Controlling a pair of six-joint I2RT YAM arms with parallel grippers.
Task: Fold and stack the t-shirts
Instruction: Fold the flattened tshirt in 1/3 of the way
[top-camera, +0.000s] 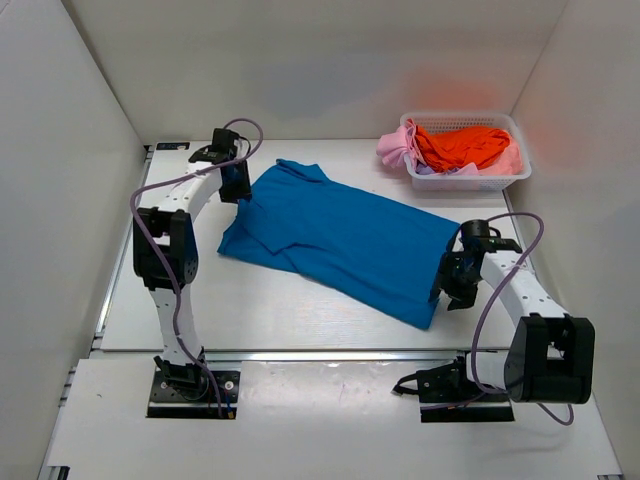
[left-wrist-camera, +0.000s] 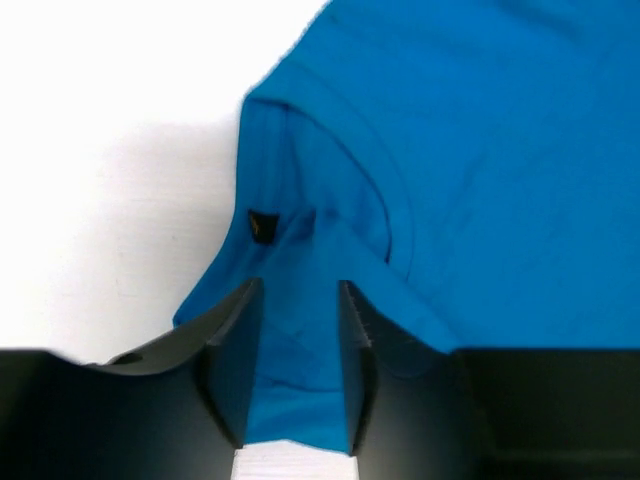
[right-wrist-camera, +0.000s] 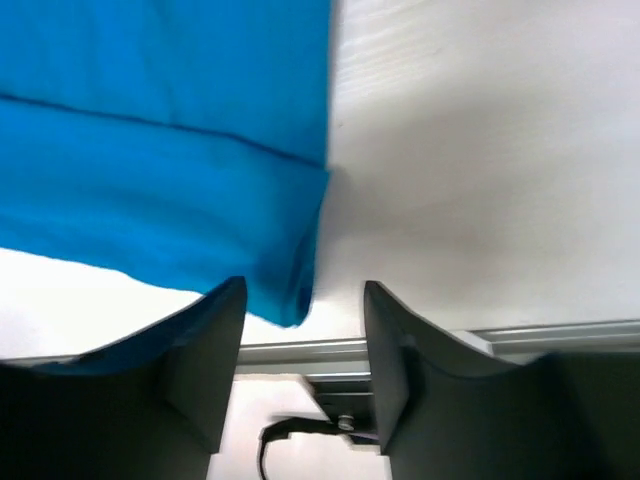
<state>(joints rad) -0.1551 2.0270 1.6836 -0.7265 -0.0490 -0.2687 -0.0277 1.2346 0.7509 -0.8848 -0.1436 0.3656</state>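
The blue t-shirt is spread flat and slantwise on the table, its near side already folded in lengthwise, with a gripper at each end.

At the left gripper it's the neck end. The collar and a small dark neck label are seen just ahead of the fingertips, and blue cloth shows in the gap between the jaws and beneath them. Those jaws are set narrowly apart, and nothing is pinched.

At the right gripper it's the opposite end. The hem runs ahead of one finger, its corner reaching the mouth of the gap, and bare table is seen ahead of the other finger. These jaws are parted wider, and nothing is held here either.

Well beyond both pairs of jaws, an orange shirt and a pink shirt are heaped in a white basket, untouched.

The step in hand is judged to be the folding of the first shirt, with the first lengthwise fold already made and just let go. For such a fold, an edge must be pinched at each end, and only the layers meant to travel should be caught off the table. Both ends should then be lifted and carried across together. If one end is allowed to lag, the limp cloth can be expected to skew or bunch.
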